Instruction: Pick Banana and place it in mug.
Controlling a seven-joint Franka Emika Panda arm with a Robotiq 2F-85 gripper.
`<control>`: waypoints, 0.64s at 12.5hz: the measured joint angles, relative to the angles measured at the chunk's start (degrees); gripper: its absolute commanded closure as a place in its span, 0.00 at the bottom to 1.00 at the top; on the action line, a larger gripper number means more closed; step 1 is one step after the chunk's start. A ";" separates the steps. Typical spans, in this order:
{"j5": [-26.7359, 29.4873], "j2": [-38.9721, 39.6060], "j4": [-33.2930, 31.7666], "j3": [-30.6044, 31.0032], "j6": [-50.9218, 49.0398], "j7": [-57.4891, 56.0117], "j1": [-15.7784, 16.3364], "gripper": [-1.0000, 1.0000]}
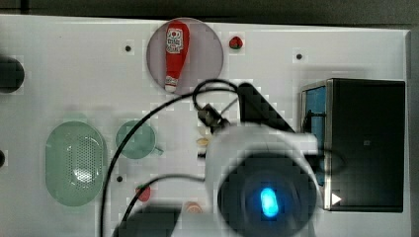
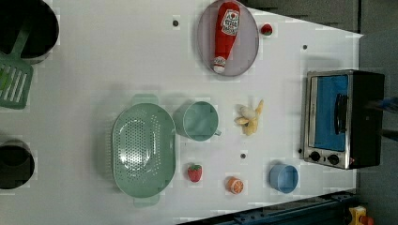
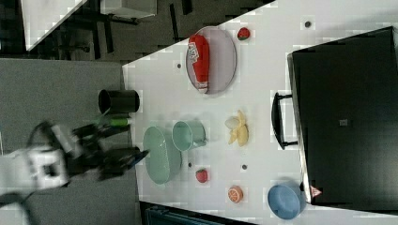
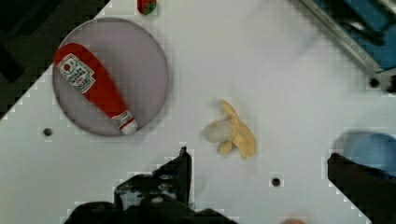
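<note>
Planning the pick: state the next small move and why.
Probably lower the gripper straight toward the banana: the jaws stand wide open with nothing between them, and the banana lies loose on the table, apart from the mug.

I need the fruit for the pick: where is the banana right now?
In the left view the banana lies on the white table, between the mug on its left and the toaster oven on its right.

A peeled banana [image 4: 232,134] lay on the white table [image 4: 280,84], apart from both dark fingers [image 4: 180,175] of the wide-spread gripper [image 4: 259,170]. A ketchup bottle [image 4: 93,86] rested on a round grey plate [image 4: 144,60], a strawberry [image 4: 146,5] beyond it. A blue cup [image 4: 373,149] sat behind one finger.
</note>
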 measured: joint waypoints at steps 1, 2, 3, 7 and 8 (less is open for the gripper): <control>0.11 2.73 -3.02 0.08 1.45 -0.23 -0.42 0.00; 1.01 5.86 -6.49 -0.15 4.98 -1.92 -0.47 0.00; 0.28 9.21 -9.85 -0.41 9.22 -4.62 -0.54 0.00; 1.47 20.17 -17.12 -0.21 22.63 -17.63 -1.91 0.00; 1.75 21.69 -17.46 0.61 25.51 -20.24 -2.43 0.00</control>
